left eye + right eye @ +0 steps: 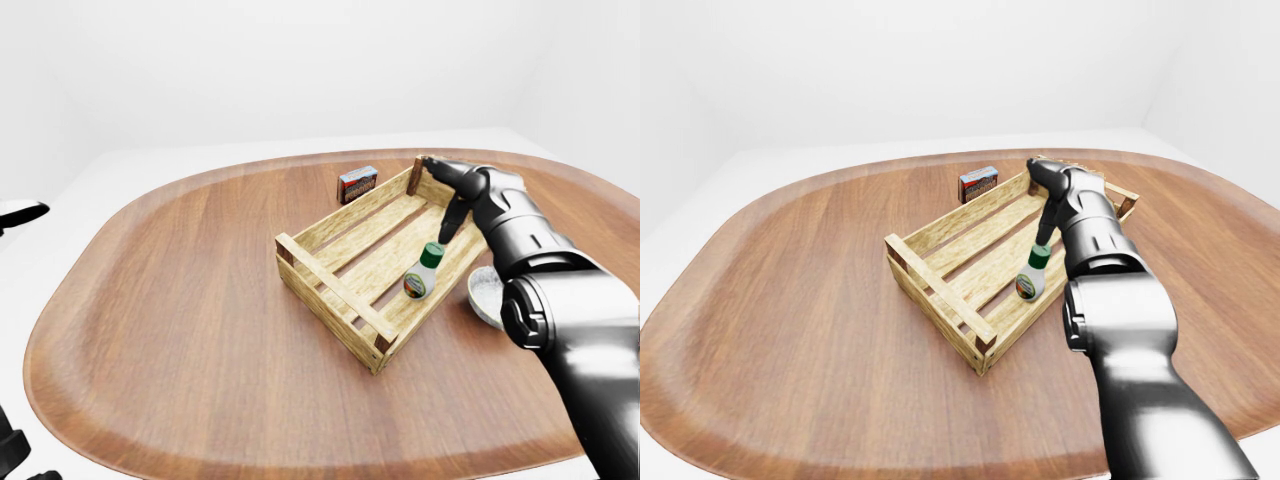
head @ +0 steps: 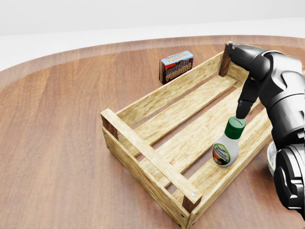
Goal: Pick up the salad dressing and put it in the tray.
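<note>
The black-and-grey right hand (image 2: 248,95) reaches in from the right of the head view and hangs over the slatted light-wood tray (image 2: 143,148). One dark finger (image 2: 246,104) points down, its tip at or just above the green cap of the white salad dressing bottle (image 2: 228,148). Another finger stretches out to the left over the tray's far end, well apart from the first, so the hand is open, and no finger is seen closing round the bottle.

The bottle stands upright inside the tray, on the floor slats towards the tray's lower-right long side in the head view.

The left hand (image 1: 22,212) appears only as a dark tip at the left edge of the left-eye view, well apart from the tray; its state cannot be told.

Item count:
- One tray, set diagonally on the oval brown wooden table (image 2: 57,143).
- One dressing bottle.
- One small red-and-blue pudding box (image 2: 176,66), just beside the tray's upper long side.
- One pale round bowl (image 1: 485,292), on the table just beside the tray's right side, partly hidden by the right arm.
</note>
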Robot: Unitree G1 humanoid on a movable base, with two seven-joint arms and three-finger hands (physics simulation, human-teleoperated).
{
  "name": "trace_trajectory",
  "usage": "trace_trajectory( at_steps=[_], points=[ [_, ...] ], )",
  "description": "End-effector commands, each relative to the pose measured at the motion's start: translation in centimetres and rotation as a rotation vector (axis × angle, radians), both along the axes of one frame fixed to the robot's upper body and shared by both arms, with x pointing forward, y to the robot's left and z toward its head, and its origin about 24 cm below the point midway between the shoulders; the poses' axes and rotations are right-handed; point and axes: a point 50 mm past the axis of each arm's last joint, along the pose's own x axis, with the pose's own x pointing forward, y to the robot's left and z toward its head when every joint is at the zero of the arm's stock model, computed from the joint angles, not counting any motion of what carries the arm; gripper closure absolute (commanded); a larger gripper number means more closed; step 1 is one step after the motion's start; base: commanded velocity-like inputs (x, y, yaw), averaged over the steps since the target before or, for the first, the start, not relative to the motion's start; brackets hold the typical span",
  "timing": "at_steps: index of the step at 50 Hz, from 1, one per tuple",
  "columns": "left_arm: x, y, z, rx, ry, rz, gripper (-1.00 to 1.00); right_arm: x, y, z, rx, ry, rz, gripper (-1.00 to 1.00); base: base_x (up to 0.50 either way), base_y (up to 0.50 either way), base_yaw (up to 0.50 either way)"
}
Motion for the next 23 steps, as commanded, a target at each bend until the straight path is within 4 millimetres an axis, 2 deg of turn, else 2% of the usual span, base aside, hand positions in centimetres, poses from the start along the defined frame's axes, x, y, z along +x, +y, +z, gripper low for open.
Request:
trace_trajectory(
  at_steps=[1, 3, 4, 8, 11, 13, 20, 23],
  points=[
    [0.0, -0.1, 0.0, 0.002, -0.002, -0.005, -1.0, -0.4, -0.4, 11.6, -0.096, -0.168, 0.039, -1.0, 0.0, 0.0, 0.0],
    [0.1, -0.1, 0.0, 0.0, -0.001, -0.005, -1.0, -0.8, -0.5, 13.6, -0.106, -0.197, 0.044, -1.0, 0.0, 0.0, 0.0],
    [0.1, -0.1, -0.1, 0.0, 0.002, -0.005, -1.0, -1.3, -0.6, 15.6, -0.119, -0.235, 0.05, -1.0, 0.0, 0.0, 0.0],
    [0.3, -0.2, -0.2, 0.0, 0.007, -0.01, -1.0, -2.6, -0.9, 19.2, -0.125, -0.307, 0.055, -1.0, 0.0, 0.0, 0.0],
    [0.3, -0.2, -0.3, -0.001, 0.012, -0.011, -1.0, -3.2, -1.3, 20.5, -0.109, -0.343, 0.055, -1.0, 0.0, 0.0, 0.0],
    [0.3, -0.2, -0.2, 0.0, 0.005, -0.01, -1.0, -3.3, -1.6, 20.5, -0.108, -0.351, 0.054, -1.0, 0.0, 0.0, 0.0],
    [-0.1, -0.5, 0.4, 0.011, -0.02, -0.012, -1.0, -2.4, -2.4, 17.5, -0.058, -0.337, 0.054, -1.0, 0.0, 0.0, 0.0],
    [-0.2, -0.5, 0.6, 0.013, -0.029, -0.01, -1.0, -2.3, -2.4, 17.1, -0.045, -0.341, 0.054, -1.0, 0.0, 0.0, 0.0]
  ],
)
